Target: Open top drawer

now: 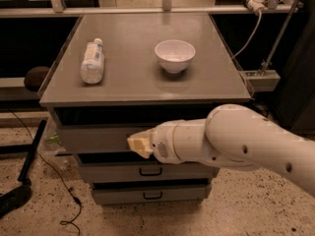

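Speckled stone floor (44, 210) spreads under a grey cabinet (133, 82) with a flat top, set against dark shelving. A thick white robot arm (246, 141) reaches in from the right and crosses the cabinet's front.

Below a dark gap under the cabinet top sits the top drawer (93, 139), the widest and tallest-fronted of three grey drawers. I cannot tell whether it is drawn out at all. Beneath it come the narrower middle drawer (108, 172) and the bottom drawer (118, 195), each with a small black bar handle at its centre.

On the cabinet top, a clear plastic bottle (92, 62) lies on its side to the left. A white bowl (174, 55) stands upright to the right of it, well apart.

At the arm's tip, the cream-coloured gripper (139, 144) is moving in front of the middle of the top drawer, covering the spot where its handle would be. The gripper is nearly closed and still closing; whether it is holding anything, I cannot tell.

A thin black cable (54, 176) trails over the floor at the left.
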Controlling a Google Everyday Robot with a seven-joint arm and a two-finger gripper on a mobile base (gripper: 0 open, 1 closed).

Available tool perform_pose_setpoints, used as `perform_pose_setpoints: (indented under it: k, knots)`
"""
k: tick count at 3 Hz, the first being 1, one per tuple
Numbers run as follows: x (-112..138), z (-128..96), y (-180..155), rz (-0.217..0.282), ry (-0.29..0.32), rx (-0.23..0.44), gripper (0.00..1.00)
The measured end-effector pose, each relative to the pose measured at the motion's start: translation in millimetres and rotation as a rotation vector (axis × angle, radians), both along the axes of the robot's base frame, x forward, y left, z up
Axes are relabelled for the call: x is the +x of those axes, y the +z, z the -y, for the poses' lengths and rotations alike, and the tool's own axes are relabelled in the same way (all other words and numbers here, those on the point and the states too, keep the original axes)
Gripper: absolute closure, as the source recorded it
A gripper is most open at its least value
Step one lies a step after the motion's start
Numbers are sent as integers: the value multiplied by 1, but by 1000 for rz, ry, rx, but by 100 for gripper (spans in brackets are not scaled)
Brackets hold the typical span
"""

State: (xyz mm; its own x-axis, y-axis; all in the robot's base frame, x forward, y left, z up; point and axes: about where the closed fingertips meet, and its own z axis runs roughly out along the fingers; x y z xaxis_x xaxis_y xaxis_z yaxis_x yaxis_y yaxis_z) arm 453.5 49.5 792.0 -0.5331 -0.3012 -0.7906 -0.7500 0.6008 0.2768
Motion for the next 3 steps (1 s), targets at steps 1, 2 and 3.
perform_pose_setpoints:
  k: [1, 2, 3]
  knots:
    - [15, -26, -8, 16, 9, 33, 100]
    - [15, -26, -8, 16, 8, 33, 100]
    - [18, -24, -9, 24, -21, 32, 100]
